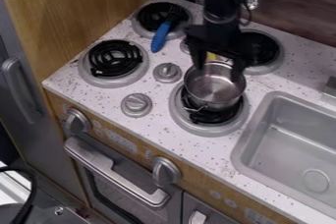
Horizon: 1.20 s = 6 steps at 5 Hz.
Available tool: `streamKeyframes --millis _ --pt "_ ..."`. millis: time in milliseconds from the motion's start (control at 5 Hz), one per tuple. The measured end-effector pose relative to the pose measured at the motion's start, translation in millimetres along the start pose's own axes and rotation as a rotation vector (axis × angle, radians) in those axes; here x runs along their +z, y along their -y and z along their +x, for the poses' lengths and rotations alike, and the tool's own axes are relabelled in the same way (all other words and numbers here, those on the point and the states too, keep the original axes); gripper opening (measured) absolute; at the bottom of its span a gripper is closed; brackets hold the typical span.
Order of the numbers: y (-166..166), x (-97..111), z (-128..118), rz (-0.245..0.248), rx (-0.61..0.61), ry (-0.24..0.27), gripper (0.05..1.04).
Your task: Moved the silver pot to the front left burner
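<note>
The end effector (218,72) hangs over the silver pot (215,89), its fingers spread wide near the rim. The pot sits on the front right coil burner (209,128); farther out, a blue-handled fork (160,36) rests partly on the back left coil burner (143,30)

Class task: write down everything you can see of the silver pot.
The silver pot is small, round and open-topped, shiny like metal, with thin loop handles at its front and back. It sits upright on the front right burner, towards the back of the black coil. The gripper is over it, fingers apart; whether they touch it is unclear.
</note>
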State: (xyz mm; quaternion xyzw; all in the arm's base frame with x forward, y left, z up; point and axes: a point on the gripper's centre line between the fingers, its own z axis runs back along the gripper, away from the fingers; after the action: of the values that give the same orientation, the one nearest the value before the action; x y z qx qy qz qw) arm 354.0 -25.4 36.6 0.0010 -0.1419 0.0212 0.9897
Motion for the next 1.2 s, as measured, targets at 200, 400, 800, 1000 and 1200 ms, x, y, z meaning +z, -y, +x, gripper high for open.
streamKeyframes --millis 200,400,800,1000,1200 --pt "6 -32 -7 0.038 -0.027 -0.081 0.996" --pt "3 -49 -2 0.066 -0.023 -0.107 0.996" --pt "-1 -79 -20 0.097 -0.023 -0.214 0.947" --pt "-2 -80 -21 0.105 -0.033 -0.220 0.665" --pt "-8 -80 -16 0.119 -0.039 -0.206 0.372"
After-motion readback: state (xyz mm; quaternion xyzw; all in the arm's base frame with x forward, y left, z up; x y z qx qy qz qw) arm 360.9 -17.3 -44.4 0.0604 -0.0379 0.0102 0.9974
